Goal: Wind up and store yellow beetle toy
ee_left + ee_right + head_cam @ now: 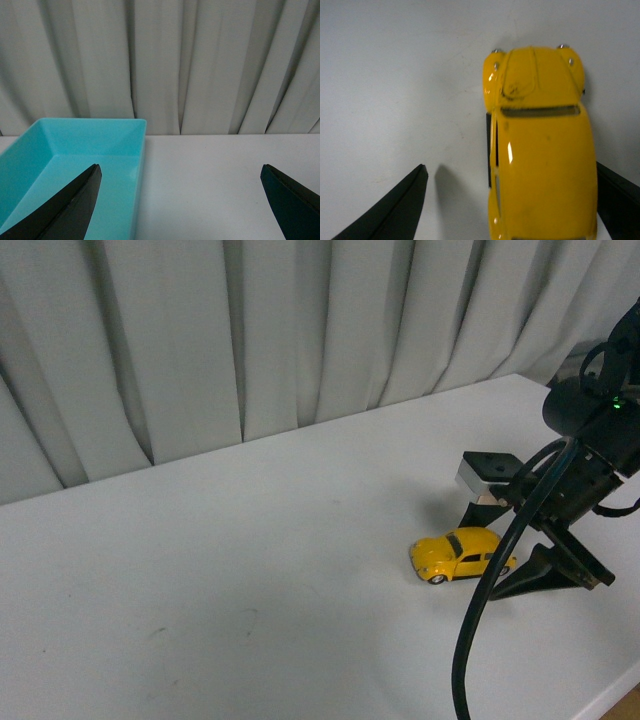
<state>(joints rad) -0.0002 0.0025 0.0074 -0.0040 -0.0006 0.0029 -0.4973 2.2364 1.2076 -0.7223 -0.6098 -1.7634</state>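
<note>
Right claw [482, 558] wide open astride yellow beetle toy [455, 552], not gripping; left claw [180, 168] wide open, empty

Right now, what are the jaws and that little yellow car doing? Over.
Right jaws open, beetle between them on the table, not gripped. Left jaws open, facing a teal bin. No obstruction seen.

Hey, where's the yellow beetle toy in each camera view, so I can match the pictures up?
Front view: the yellow beetle toy sits low and right of centre on the white table, between the fingers of the right gripper.
Left wrist view: not in it; only a teal bin, curtain and table.
Right wrist view: seen large from above, between the open fingers.
Shared landmark: the white table, in all three.
</note>
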